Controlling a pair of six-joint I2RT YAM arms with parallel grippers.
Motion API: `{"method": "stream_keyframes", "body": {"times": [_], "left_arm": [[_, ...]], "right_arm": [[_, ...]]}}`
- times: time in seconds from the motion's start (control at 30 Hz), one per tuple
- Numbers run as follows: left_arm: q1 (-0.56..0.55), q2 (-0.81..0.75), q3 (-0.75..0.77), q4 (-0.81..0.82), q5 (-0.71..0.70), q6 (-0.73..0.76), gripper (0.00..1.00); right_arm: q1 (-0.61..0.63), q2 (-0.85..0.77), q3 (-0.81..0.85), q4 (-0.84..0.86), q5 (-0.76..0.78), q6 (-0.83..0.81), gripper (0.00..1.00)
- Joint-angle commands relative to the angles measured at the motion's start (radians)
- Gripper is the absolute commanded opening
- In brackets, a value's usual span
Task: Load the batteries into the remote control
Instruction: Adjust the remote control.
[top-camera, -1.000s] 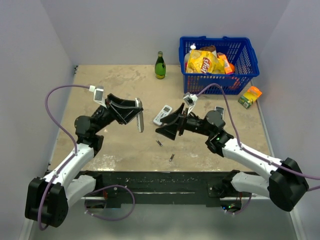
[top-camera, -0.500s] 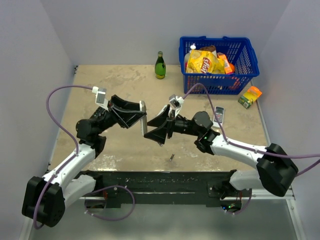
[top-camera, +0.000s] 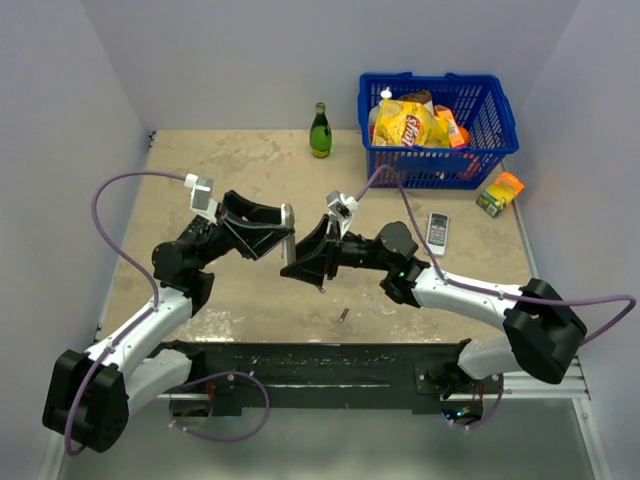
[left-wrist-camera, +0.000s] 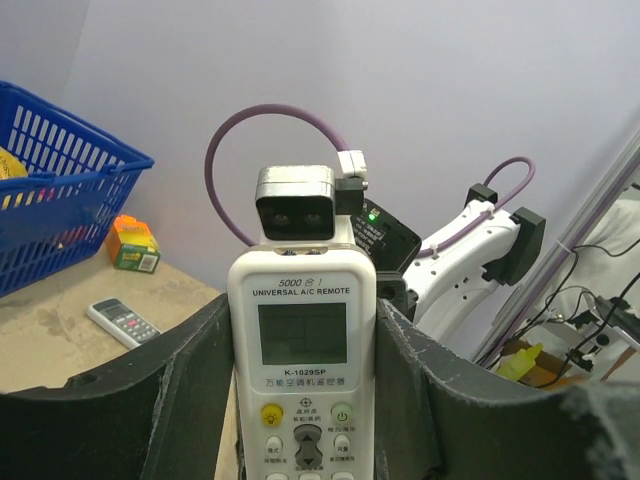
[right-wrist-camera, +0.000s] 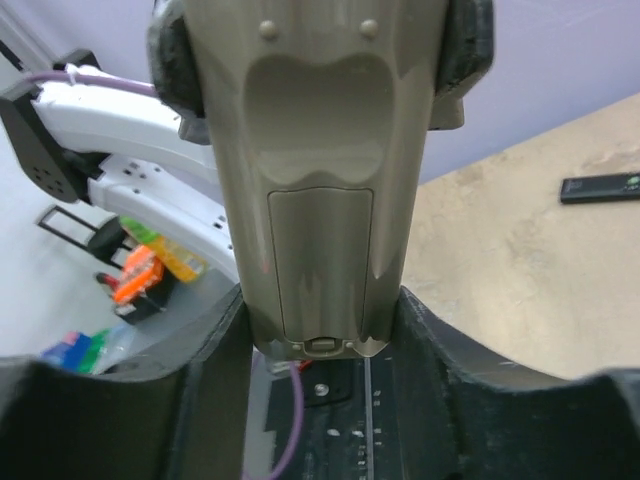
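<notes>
While left gripper (top-camera: 284, 232) clamps remote (right-wrist-camera: 320, 200) aloft, its grey back faces right gripper (top-camera: 303, 256); jaws flank its sides, grip unclear.

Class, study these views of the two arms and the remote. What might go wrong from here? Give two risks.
1. The left gripper holds the remote control off the table; a push from the right gripper on the closed battery cover might twist it loose.
2. One battery lies loose on the table near the right arm and may get knocked away.
</notes>
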Motion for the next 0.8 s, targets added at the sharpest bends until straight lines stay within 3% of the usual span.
{"method": "stream_keyframes", "body": {"times": [0.0, 0.07, 0.13, 0.17, 0.2, 0.3, 0.4, 0.6, 0.77], "left_arm": [[-0.008, -0.004, 0.001, 0.052, 0.014, 0.014, 0.19], [-0.008, -0.014, 0.015, -0.004, 0.026, 0.062, 0.25], [-0.008, -0.037, 0.041, -0.141, 0.032, 0.114, 0.47], [-0.008, -0.05, 0.052, -0.194, 0.028, 0.173, 0.55], [-0.008, -0.074, 0.064, -0.315, 0.021, 0.206, 0.7], [-0.008, -0.113, 0.142, -0.608, -0.032, 0.356, 0.9], [-0.007, -0.122, 0.24, -0.855, -0.089, 0.471, 0.97], [-0.007, -0.061, 0.49, -1.325, -0.222, 0.62, 1.0], [-0.007, 0.043, 0.69, -1.542, -0.191, 0.663, 1.0]], "right_arm": [[0.004, -0.026, 0.045, 0.0, -0.006, -0.067, 0.33], [0.006, -0.043, 0.053, -0.091, 0.015, -0.133, 0.17], [0.006, -0.08, 0.057, -0.205, 0.059, -0.214, 0.07], [0.006, -0.095, 0.068, -0.251, 0.081, -0.245, 0.04], [0.006, -0.119, 0.073, -0.294, 0.099, -0.276, 0.0], [0.006, -0.176, 0.091, -0.46, 0.197, -0.398, 0.0], [0.006, -0.21, 0.105, -0.611, 0.308, -0.526, 0.0], [0.004, -0.284, 0.119, -0.829, 0.524, -0.793, 0.0], [0.007, -0.279, 0.152, -0.931, 0.61, -0.909, 0.0]]}}
